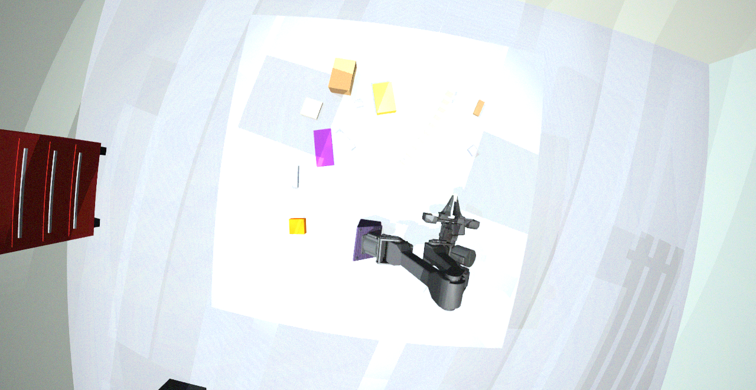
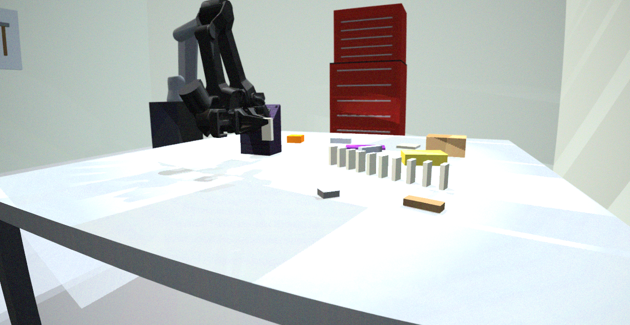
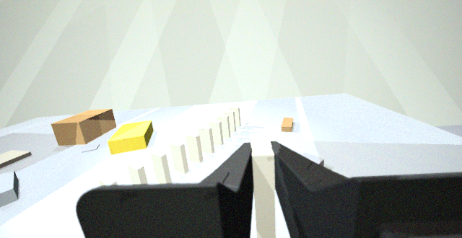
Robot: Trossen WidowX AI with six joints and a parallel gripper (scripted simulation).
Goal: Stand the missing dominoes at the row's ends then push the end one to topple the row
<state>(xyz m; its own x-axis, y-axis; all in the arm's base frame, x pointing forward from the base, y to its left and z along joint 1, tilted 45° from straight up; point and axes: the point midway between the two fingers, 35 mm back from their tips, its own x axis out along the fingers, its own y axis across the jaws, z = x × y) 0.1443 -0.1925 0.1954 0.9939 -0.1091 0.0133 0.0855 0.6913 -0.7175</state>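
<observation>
My gripper [image 1: 455,198] [image 2: 265,122] [image 3: 260,149] is shut on a cream domino [image 2: 267,130] [image 3: 264,191]. The domino is held upright above the table, off to the left of the row in the exterior view. Several cream dominoes [image 2: 383,166] [image 3: 194,149] stand upright in a straight, spaced row, apart from the gripper. In the wrist view the row runs from the lower left to the far middle, left of the held domino, and the fingers hide part of its near end. In the top view the row is almost washed out by glare.
A grey block [image 2: 328,193] and a small brown block [image 1: 478,107] [image 2: 424,204] [image 3: 287,125] lie beside the row. On its other side are a yellow box [image 1: 384,98] [image 2: 424,158] [image 3: 131,138], a larger brown box [image 1: 342,76] and a purple slab [image 1: 323,148]. An orange block [image 1: 297,226] lies beyond the arm's base.
</observation>
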